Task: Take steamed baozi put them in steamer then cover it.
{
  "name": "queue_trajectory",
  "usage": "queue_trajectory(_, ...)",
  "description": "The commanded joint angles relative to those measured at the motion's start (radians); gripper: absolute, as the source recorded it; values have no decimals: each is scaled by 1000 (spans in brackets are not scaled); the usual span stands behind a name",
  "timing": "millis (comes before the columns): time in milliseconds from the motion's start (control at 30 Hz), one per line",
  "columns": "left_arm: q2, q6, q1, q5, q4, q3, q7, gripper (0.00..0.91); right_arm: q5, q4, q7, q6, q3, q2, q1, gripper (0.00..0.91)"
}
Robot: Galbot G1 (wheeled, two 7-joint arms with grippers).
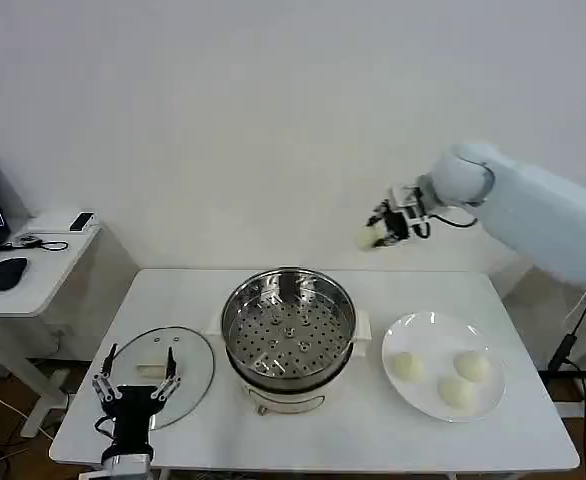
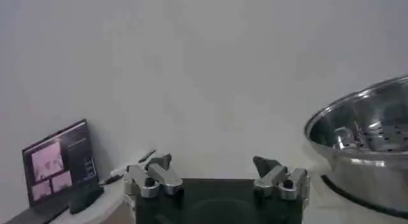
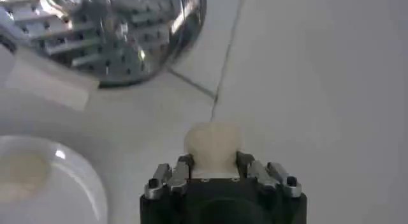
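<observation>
The right end effector [image 1: 381, 232] gripped one baozi [image 1: 370, 236] high above and behind the steamer [image 1: 289, 325], while three baozi [image 1: 456, 391] lay on the plate [image 1: 421, 331] beside it and the left end effector [image 1: 136, 385] hung open over the cover [image 1: 188, 355].

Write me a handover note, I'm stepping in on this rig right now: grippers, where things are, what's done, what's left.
Right gripper: shut on one baozi, raised above the table's far side, beyond the steamer.
Left gripper: open, idle at the near-left table edge, over the cover.
Steamer: centre of the table, tray empty.
Three baozi on the white plate, right of the steamer.
Cover lies flat, left of the steamer.
Done: first bun picked.
Left: place all four, then cover.
</observation>
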Motion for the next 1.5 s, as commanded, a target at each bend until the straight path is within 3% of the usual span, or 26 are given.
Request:
queue_trajectory(33,0,-3,9,11,-7,-8,-21,907,-9,61,-17,70,-155,162,108,514)
queue_trajectory(533,5,-6,14,21,-13,-32,-26,907,-137,-87,3,286,-222,403,39,524)
queue_trajectory(900,9,-13,22,3,-18,-56,-26,907,-235,-196,41,402,-233,471,-26,534)
queue_trajectory(1300,5,-17,20,-2,-12,-52,-25,907,-269,-241,51,453,-232,487,-58,584)
queue_trajectory(1400,6,-17,19,-2,-9,-50,-25,907,-271,-245,52,459,-231,485,-64,645)
queue_trajectory(1467,5,-17,18,-2,-9,-49,-25,907,-274,-249,54,468,-232,482,-66,826)
queue_trajectory(1500,5,-17,18,-2,-9,-49,-25,907,-274,-249,56,470,-232,481,-66,867)
